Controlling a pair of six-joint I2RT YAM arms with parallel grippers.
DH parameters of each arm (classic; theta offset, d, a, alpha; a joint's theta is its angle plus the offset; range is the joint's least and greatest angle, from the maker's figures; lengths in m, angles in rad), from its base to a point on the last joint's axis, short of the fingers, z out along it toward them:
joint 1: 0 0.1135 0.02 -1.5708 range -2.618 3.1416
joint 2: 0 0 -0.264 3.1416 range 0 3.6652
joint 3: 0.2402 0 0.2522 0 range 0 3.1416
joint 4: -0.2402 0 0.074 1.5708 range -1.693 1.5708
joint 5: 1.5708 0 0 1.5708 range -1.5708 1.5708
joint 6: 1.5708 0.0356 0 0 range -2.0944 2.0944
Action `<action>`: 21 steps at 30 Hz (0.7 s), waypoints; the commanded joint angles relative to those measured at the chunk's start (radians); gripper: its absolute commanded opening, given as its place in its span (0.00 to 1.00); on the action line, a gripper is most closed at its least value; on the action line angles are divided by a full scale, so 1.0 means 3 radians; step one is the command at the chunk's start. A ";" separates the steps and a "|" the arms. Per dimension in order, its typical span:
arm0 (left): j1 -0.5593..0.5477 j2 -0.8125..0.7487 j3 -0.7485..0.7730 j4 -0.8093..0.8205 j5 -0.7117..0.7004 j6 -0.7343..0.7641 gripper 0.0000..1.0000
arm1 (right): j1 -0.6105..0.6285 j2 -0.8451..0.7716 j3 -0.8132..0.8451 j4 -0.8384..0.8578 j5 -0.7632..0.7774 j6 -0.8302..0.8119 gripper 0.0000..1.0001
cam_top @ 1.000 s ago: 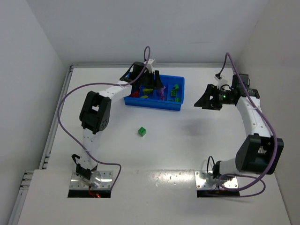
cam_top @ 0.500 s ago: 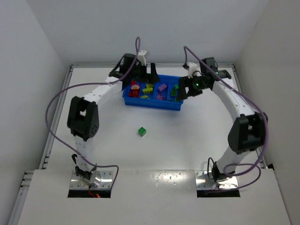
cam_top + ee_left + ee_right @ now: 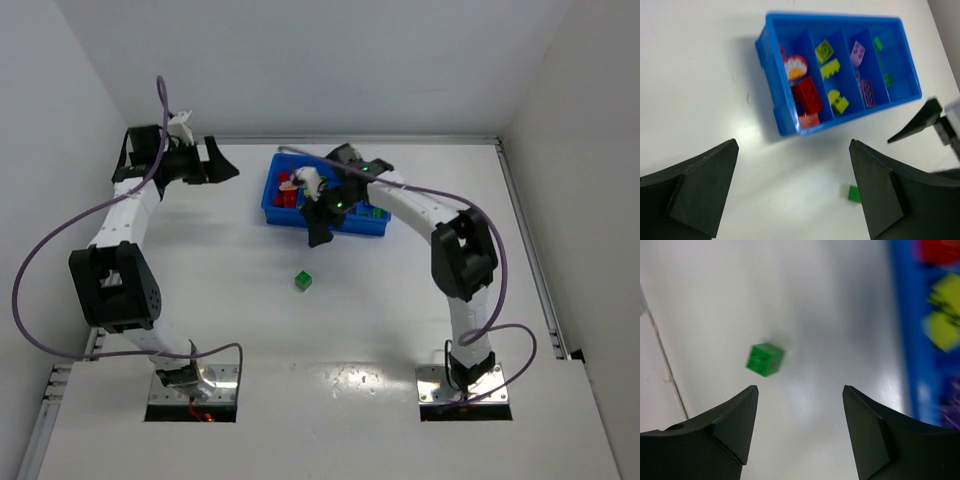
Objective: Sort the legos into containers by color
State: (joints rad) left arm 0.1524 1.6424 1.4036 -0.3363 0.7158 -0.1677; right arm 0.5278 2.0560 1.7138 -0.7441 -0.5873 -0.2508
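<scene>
One green lego point(image 3: 303, 280) lies alone on the white table, in front of the blue tray point(image 3: 268, 200). The tray's compartments hold red legos point(image 3: 807, 95), yellow legos point(image 3: 832, 67), purple legos point(image 3: 860, 50) and green legos point(image 3: 877, 44). My right gripper point(image 3: 318, 228) hangs open over the tray's near edge, nothing between its fingers. In the right wrist view the green lego point(image 3: 765, 359) sits just beyond the left fingertip of that gripper point(image 3: 800, 388). My left gripper point(image 3: 218, 165) stands wide open and empty, left of the tray, pointing toward it.
The right arm's forearm reaches across the tray's middle and right compartments in the top view. A raised rail point(image 3: 300, 140) borders the table's far edge. White walls close in on the left, right and back. The tray's wall point(image 3: 900, 330) fills the right of the right wrist view.
The left arm swung from over the tray out to the far left, its jaws opening wide. The right arm swept from the right side across the tray to its near edge.
</scene>
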 commanded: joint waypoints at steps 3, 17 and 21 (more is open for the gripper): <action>0.0197 -0.0300 -0.0383 -0.0183 0.0385 0.0231 1.00 | 0.0551 -0.0170 -0.0251 0.0200 0.0019 -0.0768 0.69; 0.0264 -0.0270 -0.0558 -0.0311 0.0605 0.0431 0.99 | 0.0915 -0.0497 -0.1386 0.0762 0.0433 -0.1710 0.69; 0.0264 -0.0270 -0.0593 -0.0311 0.0636 0.0462 0.97 | 0.0915 -0.0533 -0.1387 0.0869 0.0511 -0.1710 0.71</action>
State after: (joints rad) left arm 0.2195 1.5959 1.2236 -0.4370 0.8608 -0.0597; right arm 0.7940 1.9575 1.2995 -0.5556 -0.4538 -0.7105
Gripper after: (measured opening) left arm 0.977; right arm 0.710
